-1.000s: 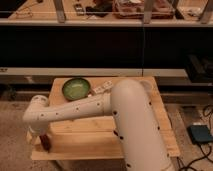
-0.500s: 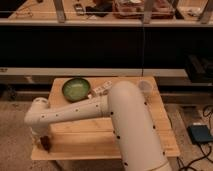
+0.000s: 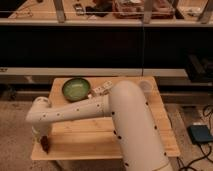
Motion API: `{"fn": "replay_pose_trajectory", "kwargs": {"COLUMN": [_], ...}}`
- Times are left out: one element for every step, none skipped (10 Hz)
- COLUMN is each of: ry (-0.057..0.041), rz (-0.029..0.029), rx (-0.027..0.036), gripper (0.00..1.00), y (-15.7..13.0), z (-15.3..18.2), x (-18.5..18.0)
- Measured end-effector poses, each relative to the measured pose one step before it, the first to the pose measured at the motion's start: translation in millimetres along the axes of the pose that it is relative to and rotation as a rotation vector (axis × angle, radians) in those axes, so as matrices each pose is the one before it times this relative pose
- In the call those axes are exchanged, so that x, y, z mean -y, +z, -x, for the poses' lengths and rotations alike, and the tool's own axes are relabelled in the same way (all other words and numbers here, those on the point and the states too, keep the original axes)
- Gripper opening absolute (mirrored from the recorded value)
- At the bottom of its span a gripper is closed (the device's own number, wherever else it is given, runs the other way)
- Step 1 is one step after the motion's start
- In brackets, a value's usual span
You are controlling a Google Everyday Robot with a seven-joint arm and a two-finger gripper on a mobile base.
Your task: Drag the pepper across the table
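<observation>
**Gripper (image 3: 44,135) lowered onto the pepper (image 3: 45,144) at the table's (image 3: 85,136) 8 o'clock corner**
The pepper is seen at the near-left edge directly under the gripper, probably so it can be pressed and slid along the wood. How far the gripper is opened cannot be told. Farther back, a green bowl (image 3: 76,89) at 11 o'clock, a small white item (image 3: 102,89) at 12 and a clear cup (image 3: 145,88) at 1 are left aside.

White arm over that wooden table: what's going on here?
A robot's white arm stretches across the table to its near left corner. The end effector points down right at a small dark red pepper lying close to the table's edge; whether it actually touches the pepper is hard to tell. A green bowl and a pale cup sit on the far side, apart from it.
</observation>
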Motion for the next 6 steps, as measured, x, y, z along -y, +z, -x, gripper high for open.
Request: {"fn": "replay_pose_trajectory", "kwargs": {"ry": [0.00656, 0.00817, 0.01279, 0.00992, 0.01018, 0.00868], "rz": [0.00155, 0.00076, -0.00285, -0.00349, -0.00319, -0.00297], "rx": [-0.00574, -0.00582, -0.00370, 0.00156, 0.00249, 0.00310], "gripper": [0.33, 0.33, 0.33, 0.33, 0.33, 0.33], "y": [-3.30, -3.03, -2.30, 0.23, 0.58, 0.86], "z": [-1.17, -0.69, 0.35, 1.67, 1.78, 1.77], "x": [-2.02, -2.68, -4.20, -3.31, -3.71, -3.25]}}
